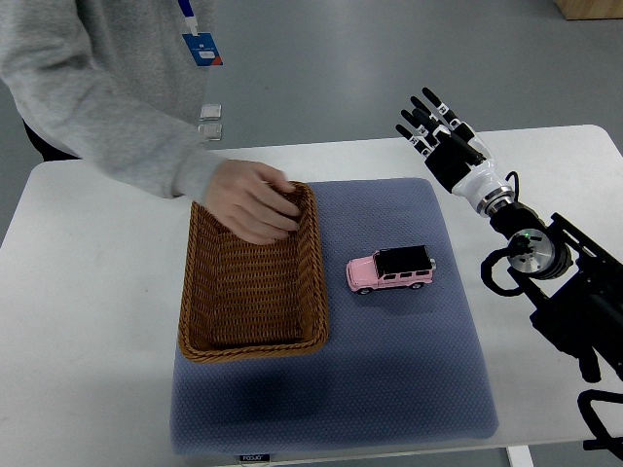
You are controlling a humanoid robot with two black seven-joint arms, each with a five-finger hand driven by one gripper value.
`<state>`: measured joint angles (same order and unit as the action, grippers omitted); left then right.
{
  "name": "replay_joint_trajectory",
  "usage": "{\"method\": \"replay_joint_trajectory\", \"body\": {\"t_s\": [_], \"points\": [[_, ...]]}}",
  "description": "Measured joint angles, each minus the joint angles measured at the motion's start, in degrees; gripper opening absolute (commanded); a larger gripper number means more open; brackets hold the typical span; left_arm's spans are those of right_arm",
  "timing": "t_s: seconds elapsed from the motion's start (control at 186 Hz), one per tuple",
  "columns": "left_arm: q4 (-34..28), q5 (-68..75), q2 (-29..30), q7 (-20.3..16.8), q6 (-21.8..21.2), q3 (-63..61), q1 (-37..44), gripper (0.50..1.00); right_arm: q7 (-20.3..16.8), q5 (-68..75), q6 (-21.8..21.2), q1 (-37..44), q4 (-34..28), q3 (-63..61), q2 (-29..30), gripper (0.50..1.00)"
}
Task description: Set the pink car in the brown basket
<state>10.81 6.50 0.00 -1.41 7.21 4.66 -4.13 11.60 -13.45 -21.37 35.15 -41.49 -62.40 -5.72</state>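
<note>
The pink car (390,269) stands on its wheels on a blue-grey mat (389,389), a little right of the mat's middle, its black roof up and its length running left to right across the view. It is free of any grasp and lies just beside the brown basket (316,292), with a narrow strip of mat between the two.

Nearest the camera, the front edge of the mat carries a small label, too small to read. The mat rests on the white tabletop (78,350), which shows bare on both sides of it.

The brown basket is a long woven tray set on the left part of the mat, its long side running away from the camera, and its near half shows only its woven floor.

At the basket's far end a person's hand (251,199) rests over the rim, fingers curled onto the weave, coming from a grey sleeve (88,88) that enters from the upper left. A blue badge hangs by the sleeve.

The right hand (440,136) of the robot hovers over the far right corner of the mat, well apart from the car, its black fingers (421,119) released, stretched straight and holding nothing. Its dark arm (555,282) enters from the right edge.
</note>
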Motion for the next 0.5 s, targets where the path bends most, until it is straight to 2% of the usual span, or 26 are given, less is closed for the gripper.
{"method": "replay_joint_trajectory", "body": {"t_s": [0.366, 0.5], "points": [[-0.01, 0.00, 0.00, -0.04, 0.00, 0.01, 0.00, 1.000, -0.16, -3.50, -0.46, 0.63, -0.37, 0.83, -1.30, 0.913], [-0.07, 0.00, 0.00, -0.05, 0.00, 0.03, 0.00, 1.000, -0.63, -16.49, -0.53, 2.71, -4.31, 7.23, -7.17, 0.913]]}}
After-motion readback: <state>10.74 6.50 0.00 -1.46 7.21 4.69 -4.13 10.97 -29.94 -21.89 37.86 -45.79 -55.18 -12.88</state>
